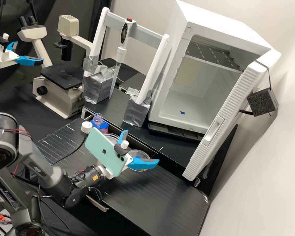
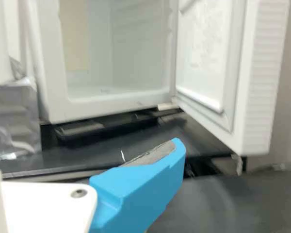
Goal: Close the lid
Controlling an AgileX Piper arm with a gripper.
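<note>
The gripper (image 1: 141, 146) has its blue fingers spread well apart; the open door (image 1: 226, 119) of the white refrigerator (image 1: 226, 21) stands beyond them, untouched.

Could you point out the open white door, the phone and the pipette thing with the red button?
White door (image 2: 263, 82): wrist view, on its ridged edge.
Phone (image 1: 103, 149): high view, on its mint-green back.
Pipette controller (image 1: 121, 54): high view, on the white part below its dark display.
</note>
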